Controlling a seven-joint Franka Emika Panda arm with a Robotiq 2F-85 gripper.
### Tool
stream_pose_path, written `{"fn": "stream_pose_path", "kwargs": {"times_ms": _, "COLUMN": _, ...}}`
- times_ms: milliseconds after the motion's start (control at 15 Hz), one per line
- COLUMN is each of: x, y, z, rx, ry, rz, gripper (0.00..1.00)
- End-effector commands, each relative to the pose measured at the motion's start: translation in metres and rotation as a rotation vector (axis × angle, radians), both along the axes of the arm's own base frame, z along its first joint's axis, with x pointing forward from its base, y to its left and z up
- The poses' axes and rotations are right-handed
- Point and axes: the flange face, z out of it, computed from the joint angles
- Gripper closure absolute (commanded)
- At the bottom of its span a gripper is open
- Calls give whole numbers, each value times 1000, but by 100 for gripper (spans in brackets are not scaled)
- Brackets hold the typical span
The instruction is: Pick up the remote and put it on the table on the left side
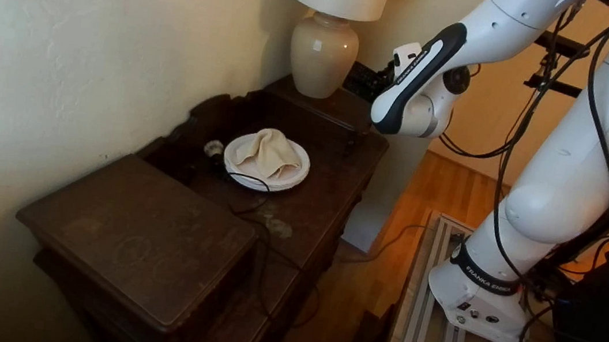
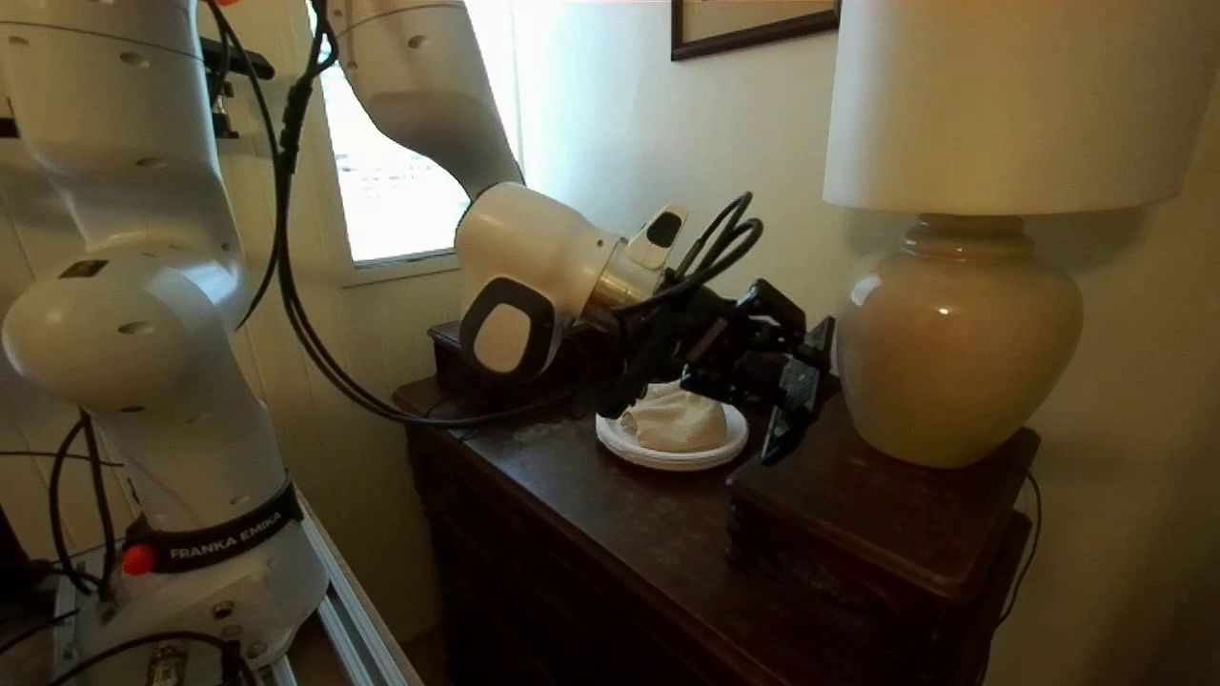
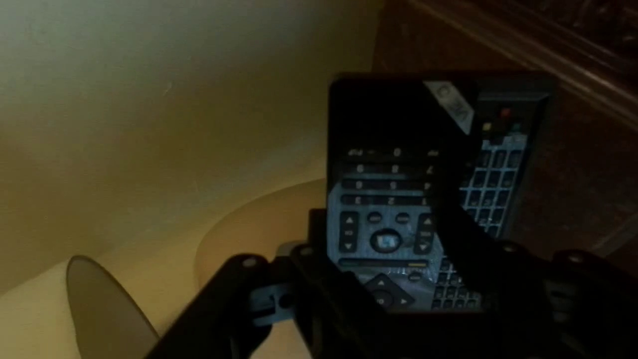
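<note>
My claw [image 3: 383, 224] appears pinched on the remote [image 3: 394, 187], held near the lamp [image 2: 958, 357]; the remote's long axis lies crosswise to the jaws' closing line. Carriage to the robot's left, I judge, requires backing off the lamp, clearing plates [image 1: 301, 172] and cloth [image 1: 269, 152], then lowering within the edges of the raised shelf [image 1: 145, 238] beyond.

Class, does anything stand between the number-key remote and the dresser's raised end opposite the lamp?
Yes, low down: on the dresser between them lie white plates with a beige cloth on top, and a black cable.
</note>
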Motion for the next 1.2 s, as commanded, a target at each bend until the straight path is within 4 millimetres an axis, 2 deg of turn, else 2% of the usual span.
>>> {"fn": "stream_pose_path", "kwargs": {"times_ms": 0, "x": 2, "y": 15, "z": -19, "rx": -157, "ry": -2, "rz": 23, "gripper": 65}}
{"fn": "stream_pose_path", "kwargs": {"times_ms": 200, "x": 5, "y": 24, "z": -41, "rx": -225, "ry": 11, "rz": 45, "gripper": 65}}
{"fn": "stream_pose_path", "kwargs": {"times_ms": 267, "x": 19, "y": 16, "z": -27, "rx": -218, "ry": 26, "rz": 47, "gripper": 65}}
{"fn": "stream_pose_path", "kwargs": {"times_ms": 333, "x": 21, "y": 17, "z": -36, "rx": -212, "ry": 45, "rz": 51, "gripper": 65}}
{"fn": "stream_pose_path", "kwargs": {"times_ms": 400, "x": 26, "y": 15, "z": -37, "rx": -216, "ry": 53, "rz": 56, "gripper": 65}}
{"fn": "stream_pose_path", "kwargs": {"times_ms": 467, "x": 22, "y": 19, "z": -48, "rx": -221, "ry": 53, "rz": 62, "gripper": 65}}
{"fn": "stream_pose_path", "kwargs": {"times_ms": 667, "x": 35, "y": 17, "z": -48, "rx": -223, "ry": 72, "rz": 78, "gripper": 65}}
{"fn": "stream_pose_path", "kwargs": {"times_ms": 733, "x": 27, "y": 24, "z": -63, "rx": -233, "ry": 77, "rz": 85, "gripper": 65}}
{"fn": "stream_pose_path", "kwargs": {"times_ms": 867, "x": 35, "y": 24, "z": -65, "rx": -233, "ry": 103, "rz": 98, "gripper": 65}}
{"fn": "stream_pose_path", "kwargs": {"times_ms": 1133, "x": 37, "y": 33, "z": -81, "rx": -234, "ry": 147, "rz": 129, "gripper": 65}}
